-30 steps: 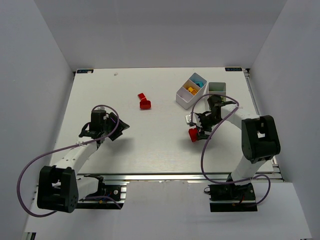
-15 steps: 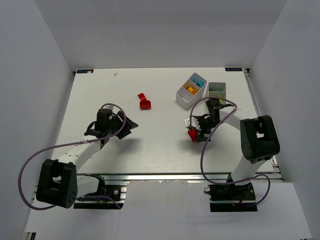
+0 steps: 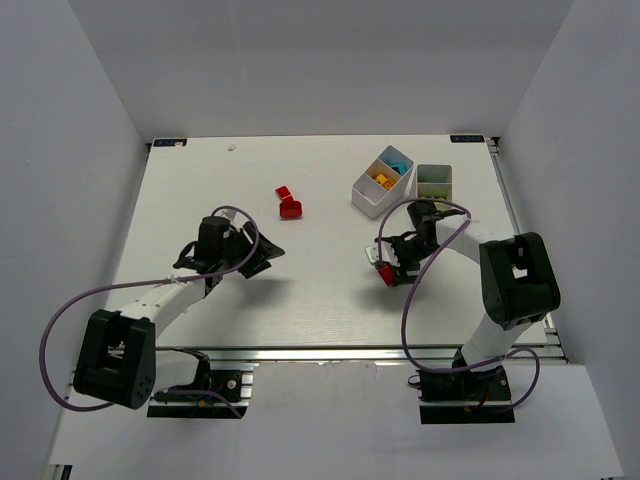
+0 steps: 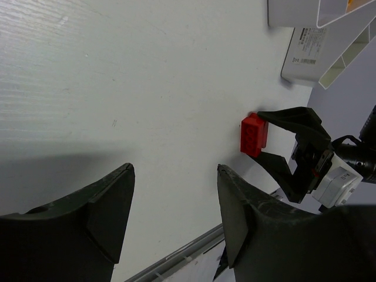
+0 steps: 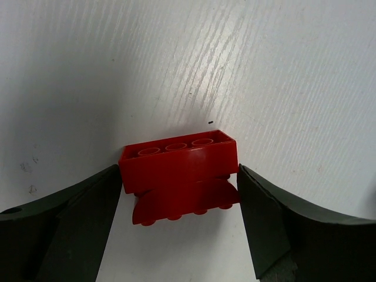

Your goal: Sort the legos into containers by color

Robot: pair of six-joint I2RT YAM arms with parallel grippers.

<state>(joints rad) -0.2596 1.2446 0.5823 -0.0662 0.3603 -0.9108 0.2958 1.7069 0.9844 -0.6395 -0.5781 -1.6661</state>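
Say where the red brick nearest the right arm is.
The red brick sits on the table, right side of the top view, between the right gripper's fingers, near the trays.

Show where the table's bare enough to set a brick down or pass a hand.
Widest bare stretch: far-left table, from the two red bricks to the left edge. Also bare: between left hand and right hand. Crowded: far right, trays with the right hand straddling a red brick beside them.
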